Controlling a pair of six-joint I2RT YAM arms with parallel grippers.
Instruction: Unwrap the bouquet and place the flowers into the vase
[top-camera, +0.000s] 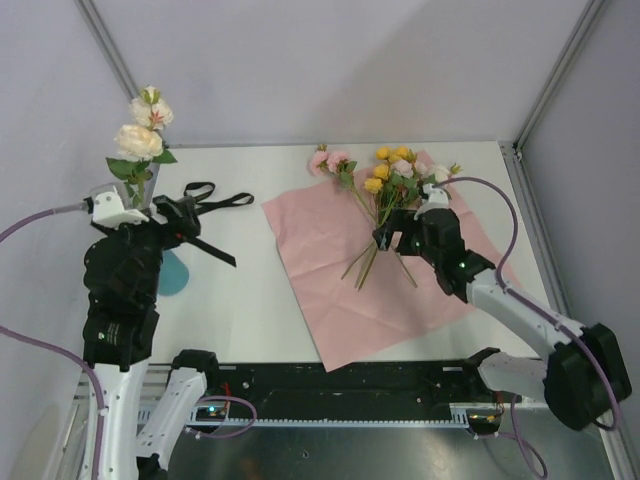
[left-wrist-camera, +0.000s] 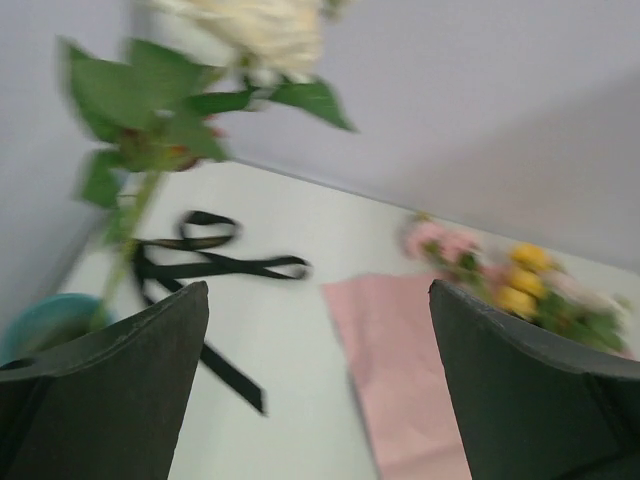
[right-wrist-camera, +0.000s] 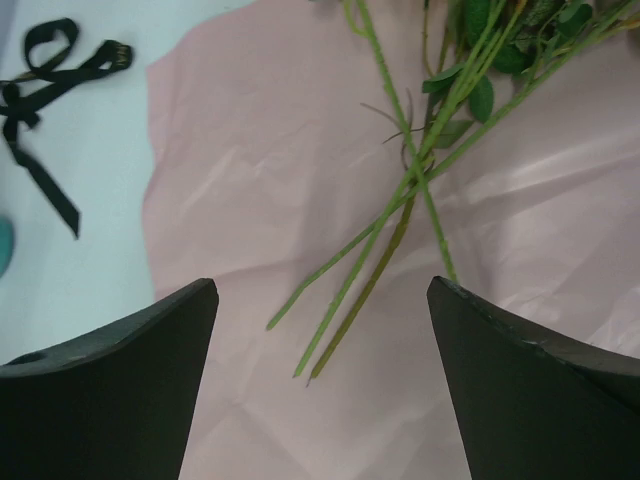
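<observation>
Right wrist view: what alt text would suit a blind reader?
Thin green flower stems lie crossed on a creased pink paper sheet, framed below by the right arm's two dark fingers, spread wide. A black ribbon lies on the pale table, upper left.

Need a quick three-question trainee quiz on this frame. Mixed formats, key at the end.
1. True or false: the black ribbon lies on the pink paper.
2. What stands in the vase? A: yellow roses. B: cream-white roses. C: nothing.
3. Fill in: the right gripper hovers over the loose stems with its jaws ___.
Key: 1 false, it lies on the bare table; 2 B; 3 open.
</observation>
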